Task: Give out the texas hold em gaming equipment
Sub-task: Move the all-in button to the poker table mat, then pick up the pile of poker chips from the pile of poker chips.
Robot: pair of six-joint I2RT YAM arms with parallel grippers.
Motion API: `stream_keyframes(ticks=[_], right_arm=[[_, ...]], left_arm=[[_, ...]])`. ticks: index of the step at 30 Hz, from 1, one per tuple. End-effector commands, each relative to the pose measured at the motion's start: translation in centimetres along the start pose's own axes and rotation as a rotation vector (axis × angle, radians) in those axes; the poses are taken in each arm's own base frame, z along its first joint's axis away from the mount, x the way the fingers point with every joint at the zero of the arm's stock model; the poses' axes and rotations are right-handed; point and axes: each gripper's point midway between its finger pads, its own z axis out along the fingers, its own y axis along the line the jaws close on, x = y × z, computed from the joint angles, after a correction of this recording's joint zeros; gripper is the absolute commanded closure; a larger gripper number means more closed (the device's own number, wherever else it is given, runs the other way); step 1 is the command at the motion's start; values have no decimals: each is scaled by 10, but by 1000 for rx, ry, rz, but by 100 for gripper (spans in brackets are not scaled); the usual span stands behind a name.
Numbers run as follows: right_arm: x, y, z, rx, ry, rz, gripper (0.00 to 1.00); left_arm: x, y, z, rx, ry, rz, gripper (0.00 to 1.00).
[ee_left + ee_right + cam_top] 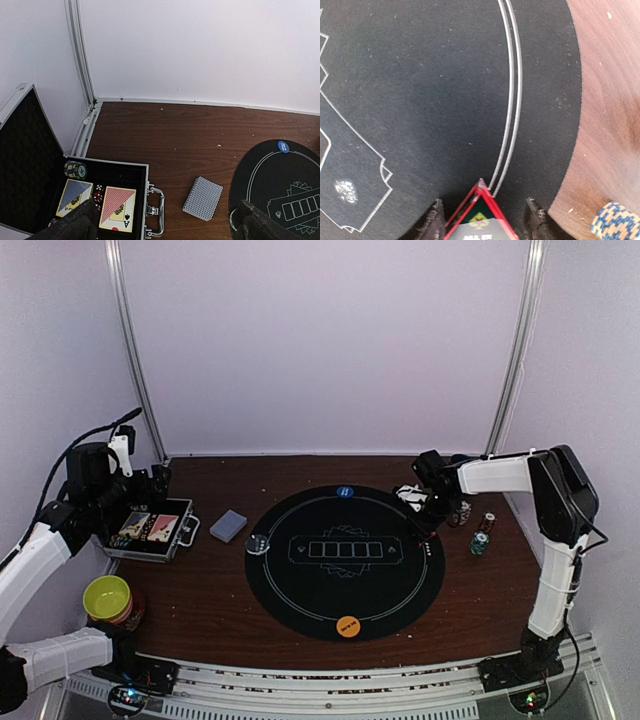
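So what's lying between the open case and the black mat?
The blue-backed card deck lies there, seen in both the top and left wrist views.

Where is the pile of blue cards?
In the top view, the pile of blue cards lies on the table on the left side, between the open metal case and the round black mat.
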Motion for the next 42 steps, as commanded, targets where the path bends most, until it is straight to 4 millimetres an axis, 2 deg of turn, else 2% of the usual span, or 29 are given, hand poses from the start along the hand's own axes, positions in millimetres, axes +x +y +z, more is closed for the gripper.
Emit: stream_keyframes(ticks=[1, 9, 12, 15, 24, 31, 36, 42], right_arm=[[-25, 1, -28, -21, -68, -45, 33], [-107, 8, -132, -84, -348, -46, 0], [-127, 11, -169, -73, -457, -21, 0], [-133, 8, -189, -49, -504, 13, 0], [-105, -17, -187, 116, -461, 77, 0], [-102, -25, -193, 157, -445, 115, 0], [-88, -48, -174, 236, -382, 158, 0], [-70, -95, -135, 252, -251, 266, 0]], left_arm=[[-11, 1, -1, -2, -33, -8, 2], [-11, 2, 0, -9, -31, -6, 2], [-10, 3, 0, -12, -29, -3, 2], [-10, 3, 0, -12, -32, -2, 2], [-14, 0, -4, 8, -43, -2, 2], [-16, -1, -7, 16, -52, -5, 2], [-16, -3, -6, 25, -47, -6, 2], [-23, 0, -16, 13, -83, -12, 2]])
